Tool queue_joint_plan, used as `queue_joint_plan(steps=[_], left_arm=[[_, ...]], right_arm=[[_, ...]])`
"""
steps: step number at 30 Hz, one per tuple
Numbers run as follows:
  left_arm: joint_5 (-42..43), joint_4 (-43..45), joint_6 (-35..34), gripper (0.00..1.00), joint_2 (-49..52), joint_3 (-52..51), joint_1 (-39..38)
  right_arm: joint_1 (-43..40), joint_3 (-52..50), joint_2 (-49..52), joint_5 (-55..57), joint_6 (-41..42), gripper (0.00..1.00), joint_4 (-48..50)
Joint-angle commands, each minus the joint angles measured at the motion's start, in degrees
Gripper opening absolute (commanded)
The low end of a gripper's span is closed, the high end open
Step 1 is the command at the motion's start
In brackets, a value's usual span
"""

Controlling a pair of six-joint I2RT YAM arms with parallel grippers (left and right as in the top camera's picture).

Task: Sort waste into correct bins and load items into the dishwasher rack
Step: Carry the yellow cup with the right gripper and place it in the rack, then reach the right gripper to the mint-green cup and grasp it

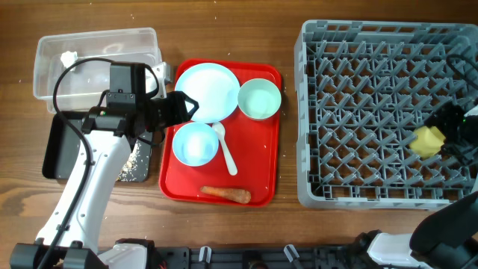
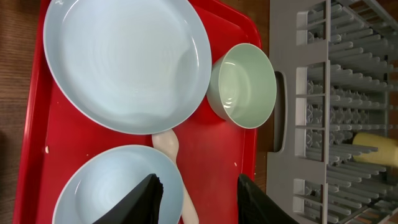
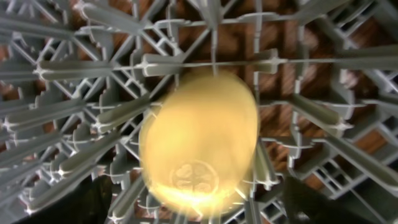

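Observation:
My left gripper point(image 1: 183, 108) is open above the red tray, its fingers point(image 2: 199, 196) over the rim of the light blue bowl point(image 1: 196, 143) point(image 2: 106, 186) and the white spoon point(image 1: 225, 149) point(image 2: 168, 146). The pale blue plate point(image 1: 205, 90) point(image 2: 124, 62) and pale green bowl point(image 1: 259, 99) point(image 2: 245, 84) lie beyond it. The carrot piece point(image 1: 225, 193) lies at the tray's front. My right gripper point(image 1: 442, 140) point(image 3: 199, 208) is open, its fingers either side of the blurred yellow cup point(image 1: 428, 140) point(image 3: 199, 137) lying on the grey rack point(image 1: 373, 112) point(image 3: 62, 74). No red wrapper shows.
The clear tub point(image 1: 97, 45) at the back left holds a small white scrap point(image 1: 69, 56). The black tray point(image 1: 56, 146) lies under my left arm with beige crumbs point(image 1: 137, 161) in it. The red tray point(image 1: 258, 172) lies between the bins and the rack.

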Motion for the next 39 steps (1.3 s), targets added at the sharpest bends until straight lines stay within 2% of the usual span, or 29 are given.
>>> queue_joint_plan(steps=[1, 4, 8, 10, 13, 15, 19, 21, 24, 30, 33, 36, 39], left_arm=[[-0.3, -0.3, 1.2, 0.42, -0.8, 0.1, 0.3], [-0.4, -0.5, 1.2, 0.43, -0.8, 0.1, 0.3], [-2.1, -1.0, 1.2, 0.46, -0.8, 0.1, 0.3], [-5.1, -2.3, 1.2, 0.48, -0.8, 0.1, 0.3], [-9.9, -4.7, 1.2, 0.49, -0.8, 0.1, 0.3], [-15.0, -7.4, 1.0, 0.47, -0.8, 0.1, 0.3], [-28.4, -13.4, -6.7, 0.49, -0.8, 0.1, 0.3], [-29.0, -14.5, -6.8, 0.50, -0.8, 0.1, 0.3], [-29.0, -14.6, -6.8, 0.51, -0.8, 0.1, 0.3], [-29.0, -14.6, -6.8, 0.52, -0.8, 0.1, 0.3], [-28.9, -14.6, -6.8, 0.52, -0.8, 0.1, 0.3], [-28.8, -14.6, -6.8, 0.52, -0.8, 0.1, 0.3], [-28.8, -14.6, -6.8, 0.52, -0.8, 0.1, 0.3]], right_arm=[[-0.1, 1.2, -1.0, -6.4, -0.3, 0.97, 0.2], [0.0, 1.4, -4.3, -9.9, -0.5, 0.97, 0.2], [3.5, 1.7, -12.3, -24.8, -3.3, 0.88, 5.3], [10.1, 1.7, -15.6, -28.8, -3.4, 0.88, 9.6], [20.1, 1.6, -15.9, -28.8, -3.4, 0.88, 14.3], [30.3, 1.6, -14.1, -26.0, -3.2, 0.88, 18.6], [46.5, 1.6, -8.0, -12.0, -3.3, 0.88, 23.9], [51.8, 1.6, -4.0, -5.2, -4.3, 0.89, 26.2], [56.7, 1.6, 2.9, -0.8, -4.9, 0.89, 29.2], [59.5, 1.6, 14.2, -0.7, -2.5, 0.88, 33.5], [59.7, 1.6, 17.8, -0.4, -1.0, 0.82, 33.9], [59.7, 1.6, 20.9, -0.2, 0.2, 0.81, 34.0], [59.7, 1.6, 23.4, -1.2, 1.5, 0.64, 33.4]])
